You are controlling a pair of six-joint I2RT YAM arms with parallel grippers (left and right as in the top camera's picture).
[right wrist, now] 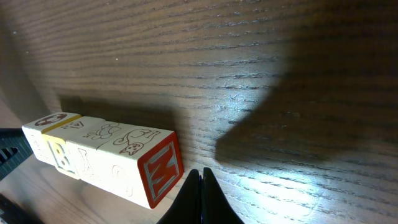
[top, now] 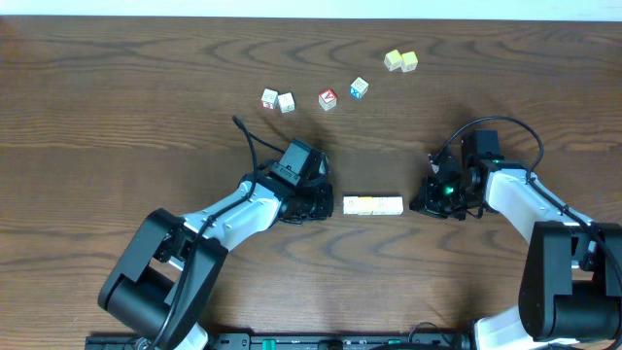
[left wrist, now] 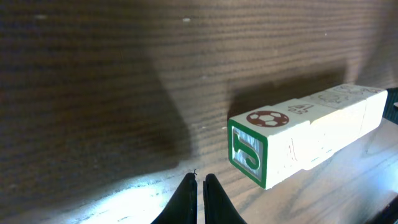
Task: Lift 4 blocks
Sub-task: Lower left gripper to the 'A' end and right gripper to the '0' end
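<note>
Dark wood table (top: 117, 78), both arms leaning in toward the middle. The 4 blocks (top: 373, 204) lie end to end in 1 flat row on the table, right between the grippers. The left gripper (left wrist: 200, 186) is pinched closed on nothing, just beside the row's left end. The right gripper (right wrist: 200, 180) is the same deal, closed and empty near the right end. 6 loose cubes (top: 328, 99) are scattered on the far side.
</note>
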